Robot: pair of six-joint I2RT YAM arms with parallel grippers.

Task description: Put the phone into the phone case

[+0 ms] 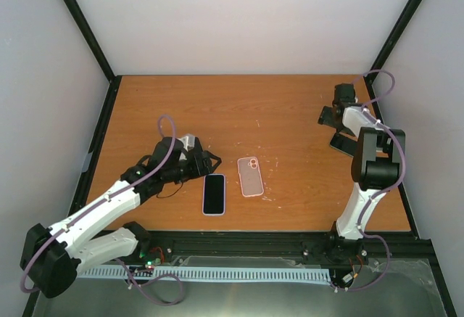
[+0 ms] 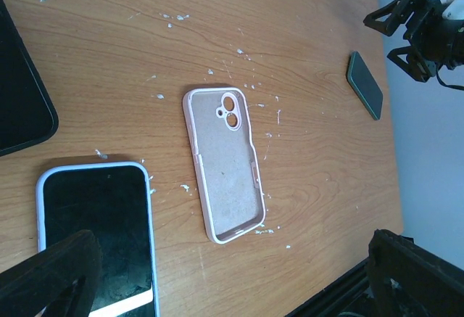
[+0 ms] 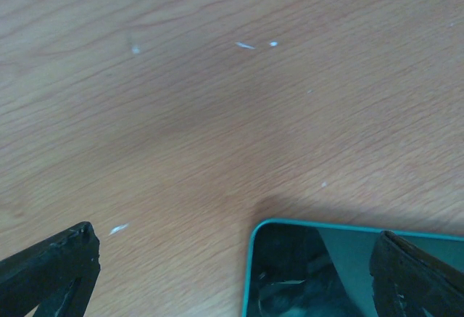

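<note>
Orange-brown wood made up the table (image 1: 290,106). From above, the pink phone case (image 1: 250,175) lay hollow side up near the middle, with a lavender-rimmed phone (image 1: 214,194) just beside it on the left, not touching. The left gripper (image 1: 201,163) hung beside that phone. The right gripper (image 1: 335,110) was far right, near a teal-edged phone (image 1: 339,143). The left wrist view showed its fingers spread wide and empty. The right wrist view showed jaws equally spread above the teal-edged phone's corner.
</note>
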